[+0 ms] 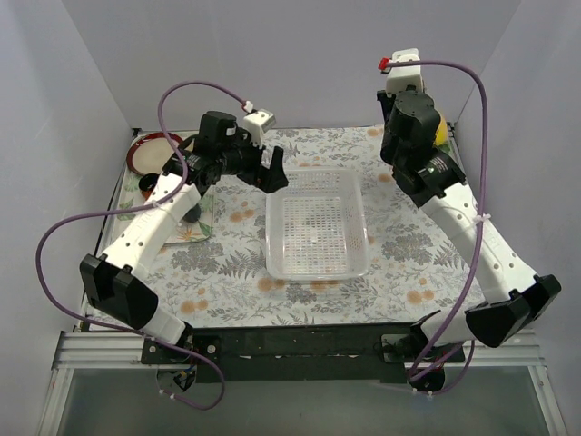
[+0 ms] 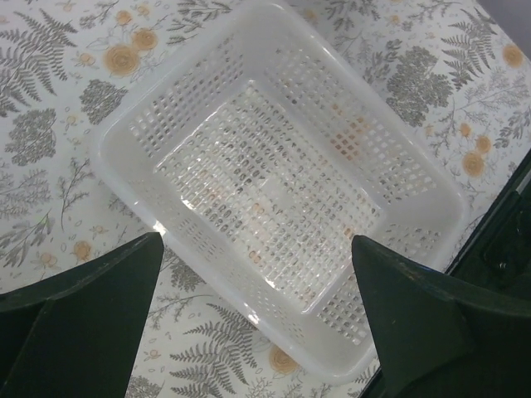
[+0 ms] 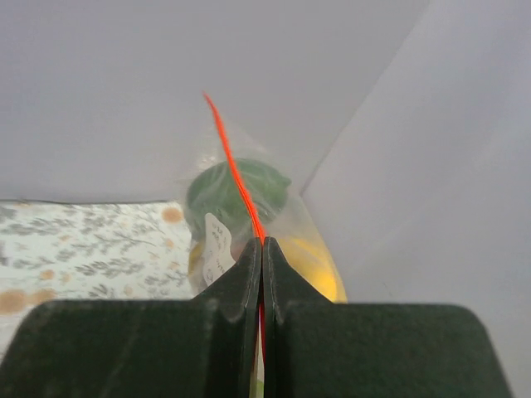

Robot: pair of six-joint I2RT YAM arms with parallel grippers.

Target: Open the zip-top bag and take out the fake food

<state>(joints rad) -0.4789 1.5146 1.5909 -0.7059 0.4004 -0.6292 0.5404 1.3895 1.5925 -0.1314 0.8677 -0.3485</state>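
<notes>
Rearward, right tool (image 3: 262, 246) tight on zip-top bag (image 3: 235, 176).

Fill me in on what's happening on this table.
The right gripper is pinched shut on the orange-red zip strip of the zip-top bag, at the far right corner. Green and yellow fake food is inside it. The left gripper hangs open by the white basket, which holds nothing.

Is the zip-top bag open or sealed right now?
Looks sealed: on the zip-top bag the orange strip runs as one line above the right pincer clamping it; fake food inside.
</notes>
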